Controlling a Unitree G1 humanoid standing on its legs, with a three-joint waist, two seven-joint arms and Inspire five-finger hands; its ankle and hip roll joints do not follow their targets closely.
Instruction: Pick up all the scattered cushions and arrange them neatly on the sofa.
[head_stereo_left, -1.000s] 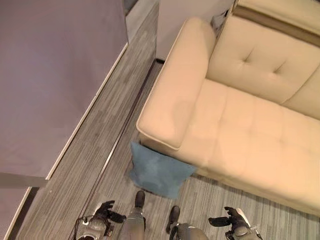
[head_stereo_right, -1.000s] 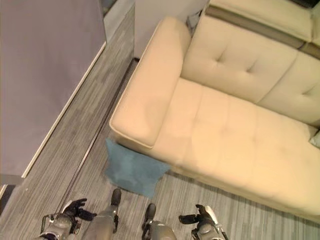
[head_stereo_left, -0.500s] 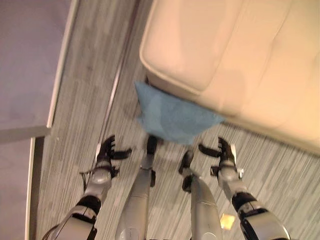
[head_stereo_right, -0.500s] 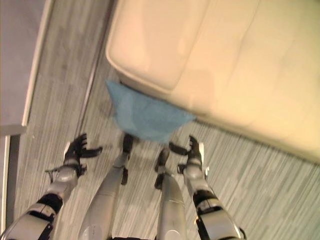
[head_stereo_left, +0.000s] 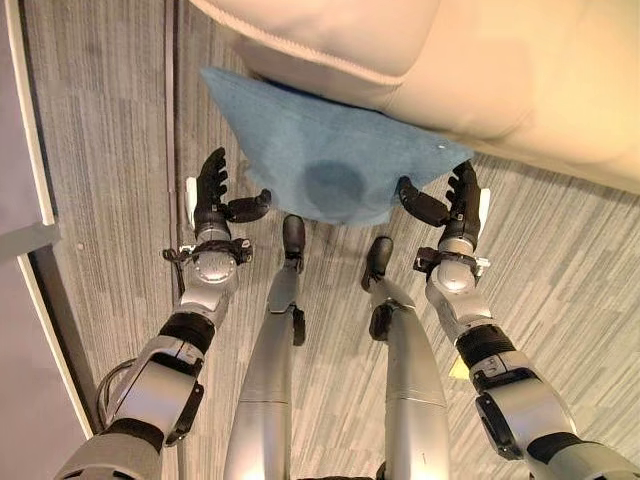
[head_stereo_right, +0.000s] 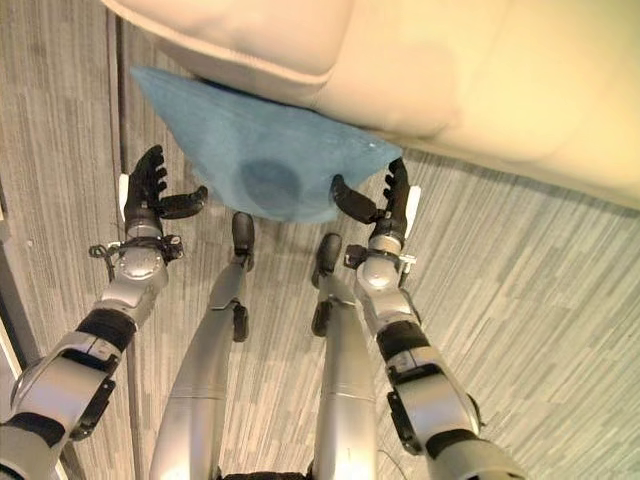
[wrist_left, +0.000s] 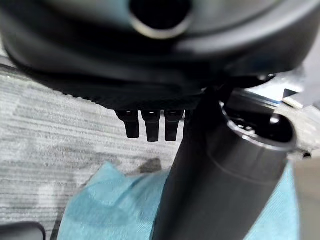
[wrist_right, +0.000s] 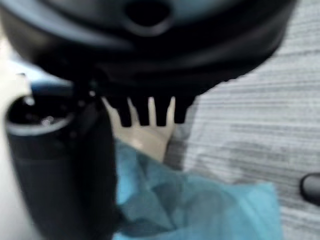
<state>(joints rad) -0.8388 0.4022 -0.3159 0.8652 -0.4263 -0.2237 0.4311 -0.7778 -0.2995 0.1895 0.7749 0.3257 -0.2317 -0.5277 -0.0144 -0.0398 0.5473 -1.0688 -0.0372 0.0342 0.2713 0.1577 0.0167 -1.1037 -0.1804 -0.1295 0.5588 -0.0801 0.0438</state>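
Blue cushion (head_stereo_left: 330, 160) lies on floor (head_stereo_left: 580, 260) against sofa (head_stereo_left: 480, 60), long axis left-right across upper frame. Left hand (head_stereo_left: 212, 200) and right hand (head_stereo_left: 455, 205) flank it, both spread wide, holding nothing

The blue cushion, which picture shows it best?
The left eye view: the whole blue cushion lies on the floor against the sofa, with the open left hand and right hand either side. The right eye view matches. Both wrist views catch just a corner of blue cloth past the fingers.

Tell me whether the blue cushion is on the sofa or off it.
Off it. The blue cushion lies on the floor, leaning against the sofa's front edge, between the open left hand and right hand.
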